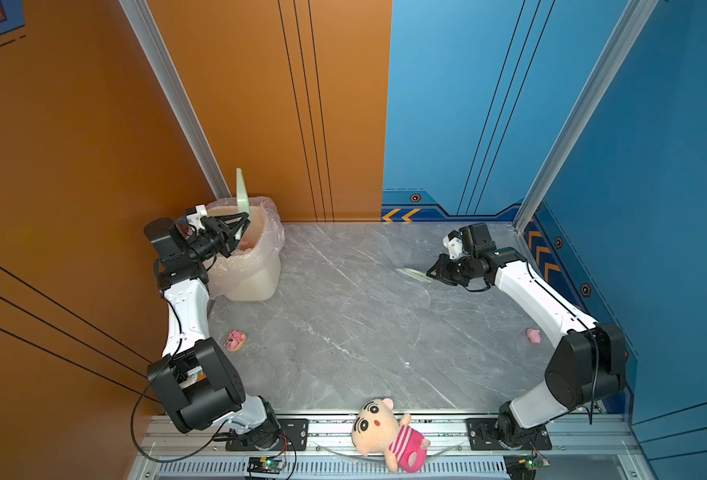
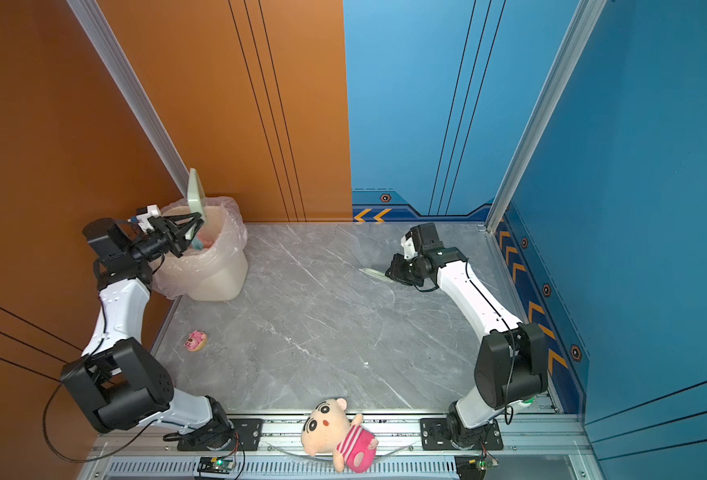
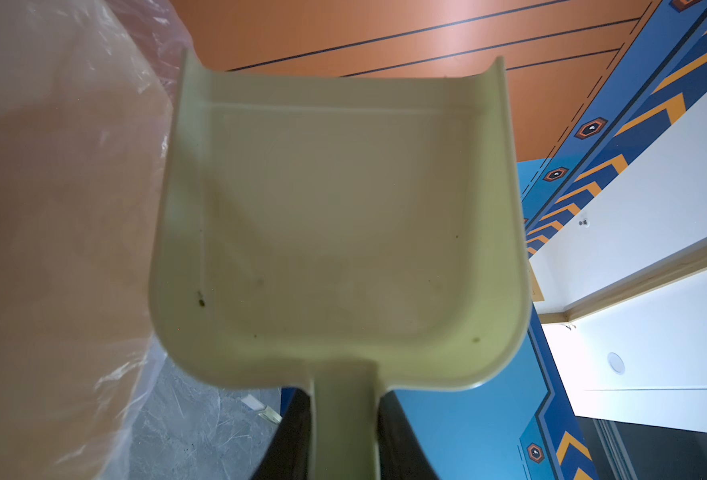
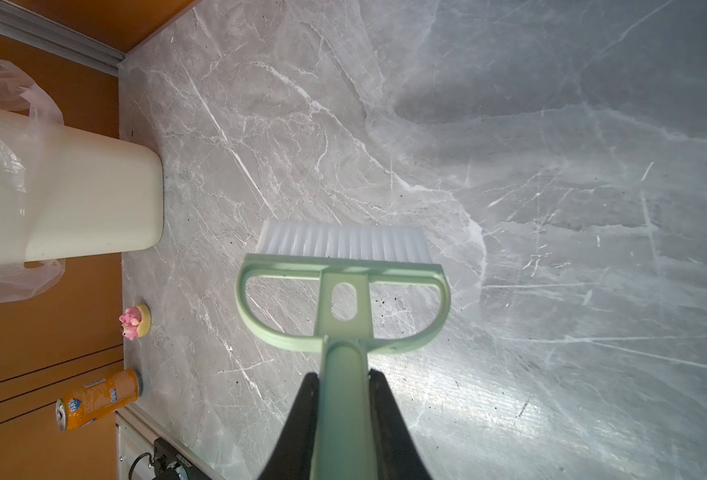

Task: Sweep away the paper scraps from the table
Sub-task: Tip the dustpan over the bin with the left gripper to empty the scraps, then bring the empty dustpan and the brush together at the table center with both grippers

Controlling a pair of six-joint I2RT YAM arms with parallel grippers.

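Dustpan [image 3: 339, 232] empty, tipped over the bin [image 1: 256, 274], handle clamped in your left gripper [image 1: 239, 226]; right gripper [image 4: 343, 415] clamps the brush [image 4: 343, 286]. No paper scraps beneath either, so the tabletop [image 1: 364, 324] looks done.

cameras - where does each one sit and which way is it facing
Top views: high above the arms' bases, looking down on the table; left arm and right arm show whole.
Left wrist: behind the left gripper, looking up along the dustpan at the orange wall; only black fingers show.
Right wrist: behind the right gripper, looking along the brush over the table; only fingers show.
Shared: the bin is in all four.
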